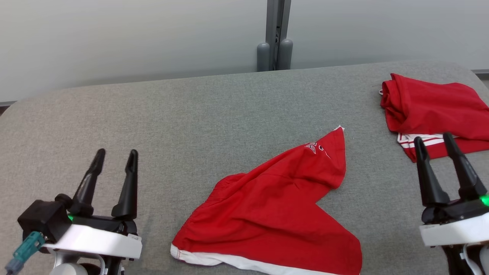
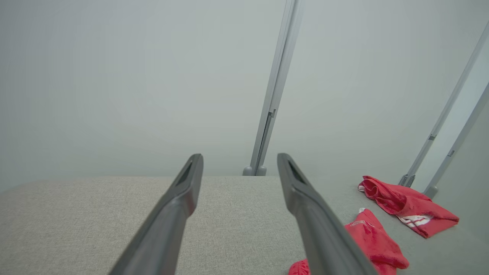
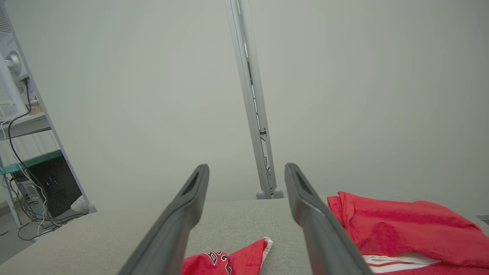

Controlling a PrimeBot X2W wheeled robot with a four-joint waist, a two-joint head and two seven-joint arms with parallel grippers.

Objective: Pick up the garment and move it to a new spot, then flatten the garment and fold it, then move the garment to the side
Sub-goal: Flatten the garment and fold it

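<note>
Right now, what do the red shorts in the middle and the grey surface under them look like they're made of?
Red shorts: thin, soft matte cloth, perhaps polyester or cotton; it creases limply and gathers at the waistband. Grey surface: matte woven upholstery-like fabric, judging by its flecked weave and rounded edge.

Rumpled red garment (image 1: pixel 275 206), perhaps shorts

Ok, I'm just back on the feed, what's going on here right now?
Nothing is being held. The left gripper and right gripper are both open and empty, raised above the near side of the grey padded table. The red shorts lie loose and rumpled between them, one leg pointing away from the robot, not yet flattened or folded. A second red garment sits bunched at the far right, near the right gripper's fingertips.
</note>
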